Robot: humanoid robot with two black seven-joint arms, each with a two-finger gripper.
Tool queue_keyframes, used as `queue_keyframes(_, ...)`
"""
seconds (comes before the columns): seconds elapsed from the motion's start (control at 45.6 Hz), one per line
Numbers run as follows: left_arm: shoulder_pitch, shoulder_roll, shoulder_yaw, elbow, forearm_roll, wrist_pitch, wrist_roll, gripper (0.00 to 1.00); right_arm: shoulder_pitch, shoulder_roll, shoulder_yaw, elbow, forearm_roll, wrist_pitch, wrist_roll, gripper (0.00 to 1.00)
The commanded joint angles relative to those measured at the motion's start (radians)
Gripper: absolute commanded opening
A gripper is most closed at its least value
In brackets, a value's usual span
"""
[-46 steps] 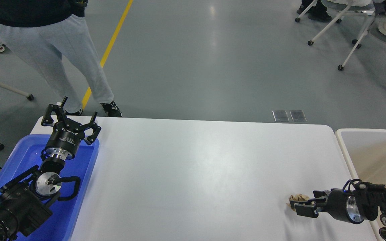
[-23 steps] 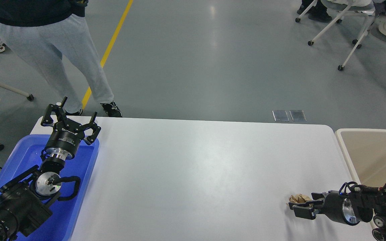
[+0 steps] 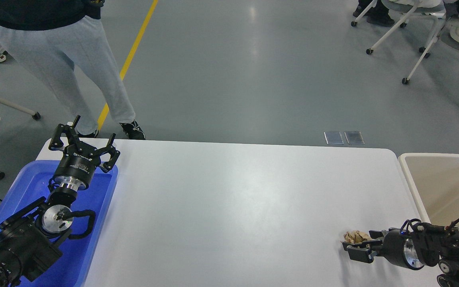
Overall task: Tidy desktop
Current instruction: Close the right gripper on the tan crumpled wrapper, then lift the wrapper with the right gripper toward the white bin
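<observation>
The white desktop [image 3: 233,199] fills the middle of the head view. A small crumpled brown paper wad [image 3: 355,236] lies on it near the front right corner. My right gripper [image 3: 359,244] comes in low from the right. Its fingers stand apart with the wad between their tips, close to the upper finger. I cannot tell whether they touch it. My left gripper [image 3: 88,133] is open and empty, raised over the far end of the blue tray [image 3: 26,187] at the desktop's left end.
A beige bin [image 3: 444,179] stands just past the desktop's right edge. A person in light trousers [image 3: 74,67] stands at the far left corner. Wheeled chairs [image 3: 412,36] stand far right on the grey floor.
My right arm has sunk lower. The wad has barely shifted. The left arm has not moved.
</observation>
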Motion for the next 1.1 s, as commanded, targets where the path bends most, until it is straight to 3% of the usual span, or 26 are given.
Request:
queue_keyframes(0.0,0.000,0.000,0.000,0.000,0.000,0.000,0.000,1.00,0.000,0.017,-0.029,-0.035,0.000,-0.026,0.017,0.97)
queue_keyframes(0.153,0.000,0.000,0.000,0.000,0.000,0.000,0.000,1.00,0.000,0.018,-0.046,-0.048,0.001,-0.050,0.028,0.93)
queue_keyframes(0.263,0.000,0.000,0.000,0.000,0.000,0.000,0.000,1.00,0.000,0.018,-0.060,-0.049,0.001,-0.056,0.040,0.77)
queue_keyframes(0.285,0.000,0.000,0.000,0.000,0.000,0.000,0.000,1.00,0.000,0.020,-0.062,-0.051,0.003,-0.055,0.042,0.54)
queue_keyframes(0.307,0.000,0.000,0.000,0.000,0.000,0.000,0.000,1.00,0.000,0.021,-0.063,-0.051,0.003,-0.055,0.042,0.42)
queue_keyframes(0.46,0.000,-0.001,0.000,0.000,0.000,0.000,0.000,1.00,0.003,0.020,-0.066,-0.052,0.013,-0.055,0.042,0.14)
queue_keyframes(0.504,0.000,0.000,0.000,0.000,0.000,0.000,0.000,1.00,0.003,0.020,-0.066,-0.054,0.017,-0.053,0.042,0.00)
queue_keyframes(0.701,0.000,0.000,0.000,0.000,0.000,0.000,0.000,1.00,0.017,0.020,-0.054,-0.063,0.024,-0.056,0.045,0.00)
queue_keyframes(0.92,0.000,0.000,0.000,0.000,0.000,0.000,0.000,1.00,0.029,0.004,-0.049,-0.042,0.049,-0.053,0.083,0.00)
queue_keyframes(1.074,0.000,0.000,0.000,0.000,0.000,0.000,0.000,1.00,0.083,-0.086,-0.060,0.106,0.131,-0.027,0.068,0.00)
